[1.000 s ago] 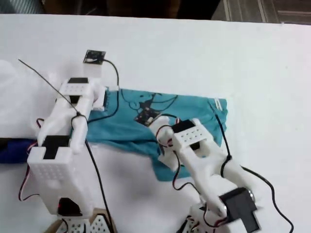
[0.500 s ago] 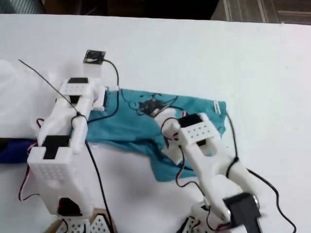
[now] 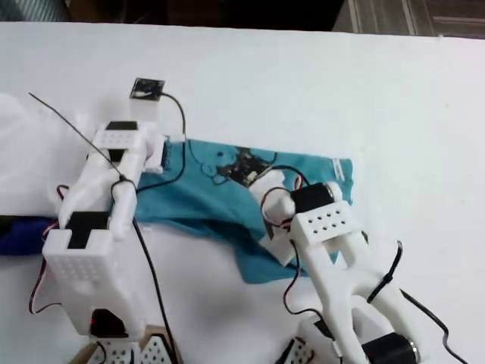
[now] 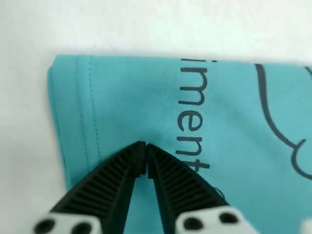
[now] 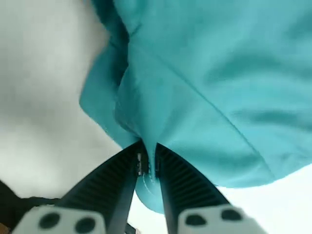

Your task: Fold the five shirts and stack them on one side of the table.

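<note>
Right jaws, clamped on the shirt (image 3: 216,201) at its near edge, have drawn right and nearer. Left jaws stay shut, tips pinning its left end. Mid-surface (image 3: 318,83), it's barely shifted; likely tensioning before folding.

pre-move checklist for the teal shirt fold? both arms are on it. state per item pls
1. Fabric in the right gripper: ok, shut on a bunched fold of the teal shirt.
2. Fabric in the left gripper: cannot tell. It is shut with its tips on the shirt near the hem, but no pinch is visible.
3. Shirt lying flat: not ok, rumpled at the near edge by the right arm.
4. Cables off the cloth: not ok, a black cable crosses the shirt by the left arm.
5. Bare table beyond the shirt: ok.
</note>
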{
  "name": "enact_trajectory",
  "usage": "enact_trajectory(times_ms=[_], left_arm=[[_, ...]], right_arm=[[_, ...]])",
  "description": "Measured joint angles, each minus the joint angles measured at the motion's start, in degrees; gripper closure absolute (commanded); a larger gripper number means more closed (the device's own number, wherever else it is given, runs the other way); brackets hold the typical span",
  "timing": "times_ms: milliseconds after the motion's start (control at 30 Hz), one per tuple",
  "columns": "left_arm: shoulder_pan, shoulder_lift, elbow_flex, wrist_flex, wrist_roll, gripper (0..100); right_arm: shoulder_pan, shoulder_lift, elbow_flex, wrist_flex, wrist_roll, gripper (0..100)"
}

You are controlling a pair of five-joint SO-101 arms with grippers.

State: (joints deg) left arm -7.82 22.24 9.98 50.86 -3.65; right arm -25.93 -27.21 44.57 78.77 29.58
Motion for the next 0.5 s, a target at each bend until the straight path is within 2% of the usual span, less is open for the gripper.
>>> enact_trajectory(times_ms=[167,367,500], left_arm=[[0.0,0.0,0.0,0.0,0.0,96],[0.0,0.0,0.0,0.0,0.0,96],[0.0,0.0,0.0,0.0,0.0,96]], right_arm=[[-3.2,0.0,2.0,-1.2,0.0,97.1],[-3.5,0.0,8.6,-4.3,0.0,73.0],[-3.4,0.0,8.8,-4.5,0.0,70.7]])
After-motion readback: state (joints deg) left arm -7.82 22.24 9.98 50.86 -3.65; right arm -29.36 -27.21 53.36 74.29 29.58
